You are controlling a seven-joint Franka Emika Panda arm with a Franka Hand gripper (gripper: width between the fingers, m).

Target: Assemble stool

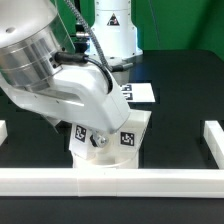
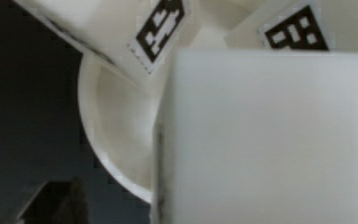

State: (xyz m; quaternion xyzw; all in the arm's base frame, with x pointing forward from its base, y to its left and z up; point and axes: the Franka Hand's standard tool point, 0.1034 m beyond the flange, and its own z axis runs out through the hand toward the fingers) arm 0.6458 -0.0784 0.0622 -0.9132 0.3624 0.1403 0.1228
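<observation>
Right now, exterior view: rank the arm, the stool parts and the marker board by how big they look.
1. Robot arm, largest by far, but it is nearest the camera, which inflates it.
2. Stool parts, partly hidden behind the arm.
3. Marker board, smallest; it lies farther back, and the arm covers part of it.

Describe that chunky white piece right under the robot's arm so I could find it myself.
Start at the long white rail across the front of the black table. Just behind its middle, beneath the big silver arm, sits the stool: a thick white part with black-and-white square tags on its blocky pieces. Unlike the flat marker board farther back, it stands tall and bulky.
</observation>
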